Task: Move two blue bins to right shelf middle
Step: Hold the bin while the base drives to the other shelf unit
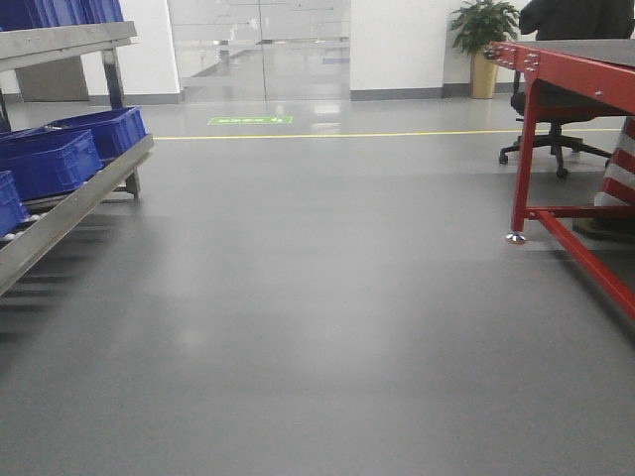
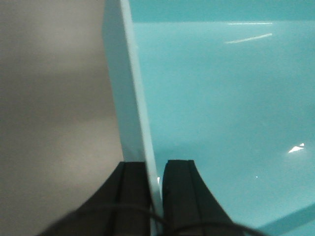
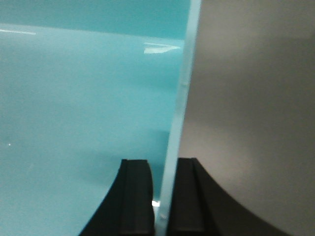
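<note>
In the left wrist view a pale sky-blue bin (image 2: 221, 98) fills the right side. My left gripper (image 2: 155, 169) is shut on its thin left wall, one finger outside and one inside. The right wrist view shows a pale blue bin (image 3: 83, 98) filling the left side, and my right gripper (image 3: 165, 169) is shut on its right wall the same way. Whether these are one bin or two I cannot tell. Grey floor lies beyond both walls. Neither bin nor grippers appear in the front view, and the right shelf is out of view.
A metal rack (image 1: 74, 203) with royal-blue crates (image 1: 60, 149) stands at the left. At the right are a red-framed table (image 1: 571, 69), an office chair (image 1: 556, 139) and a striped barrier (image 1: 620, 174). Grey floor with a yellow line (image 1: 377, 135) stretches ahead.
</note>
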